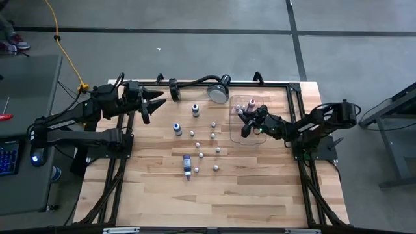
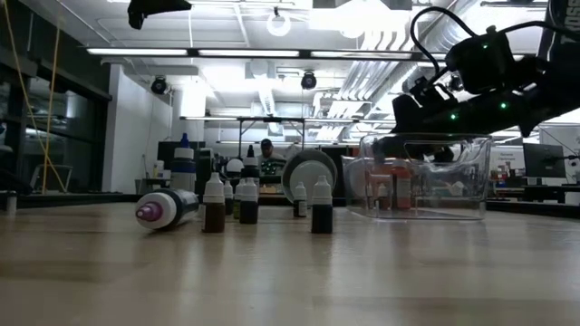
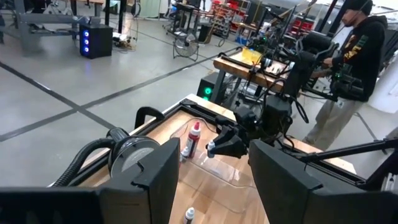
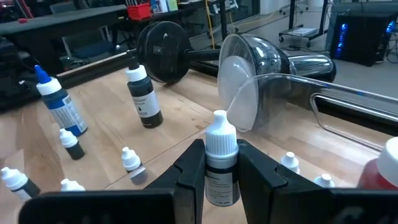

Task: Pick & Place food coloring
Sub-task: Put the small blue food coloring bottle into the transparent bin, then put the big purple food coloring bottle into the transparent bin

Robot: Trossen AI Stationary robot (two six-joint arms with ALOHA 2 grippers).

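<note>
High view: right gripper [image 1: 247,121] poised over clear tray [image 1: 260,139] on table's [image 1: 247,195] right; left gripper [image 1: 151,104] idle at far left, fingers apart; dropper bottles [image 1: 207,142] scattered mid-table
Low view: lay tipped, one larger bottle [image 2: 168,209], left of the upright ones
Right wrist view: clamped between fingers, white-capped dark dropper bottle [image 4: 221,167], lamp head [image 4: 249,71] beyond

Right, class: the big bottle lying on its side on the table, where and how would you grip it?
Probably the middle of the lying bottle, across its round body, coming straight down from above. It lies flat on the table, so fingers should close across its width, not its length.
</note>
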